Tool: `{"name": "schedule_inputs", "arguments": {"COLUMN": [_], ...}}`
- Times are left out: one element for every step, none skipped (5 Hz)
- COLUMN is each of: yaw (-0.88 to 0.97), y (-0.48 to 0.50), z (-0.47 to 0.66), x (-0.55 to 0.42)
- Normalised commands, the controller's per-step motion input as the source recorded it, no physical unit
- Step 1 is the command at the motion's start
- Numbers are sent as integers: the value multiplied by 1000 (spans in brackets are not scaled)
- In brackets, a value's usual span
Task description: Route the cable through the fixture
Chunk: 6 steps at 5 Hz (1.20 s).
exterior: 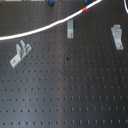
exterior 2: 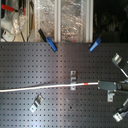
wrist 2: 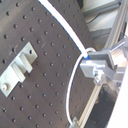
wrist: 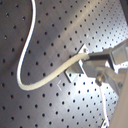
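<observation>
Currently, across the perforated board [exterior 2: 55, 107], the cable [exterior 2: 35, 89] runs from the second exterior view's left edge past the centre fixture [exterior 2: 73, 80] to the gripper [exterior 2: 102, 85], clamped partway along it at right; slack risks snagging that bracket.

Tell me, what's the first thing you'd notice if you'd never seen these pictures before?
Probably the long white cable, bright against the dark perforated board and curving across the top of the first exterior view, with a small red-orange band near its upper right end. Three grey metal fixtures stand on the board below it. In the second exterior view, the gripper holds the cable partway along its length at the right.
</observation>
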Motion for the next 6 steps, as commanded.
{"name": "schedule_inputs", "arguments": {"yaw": [0,0,111,394,0,89], "y": [51,26,433,482,71,331], "z": [10,1,179,197,0,505], "x": [-2,-1,-207,161,4,133]}}
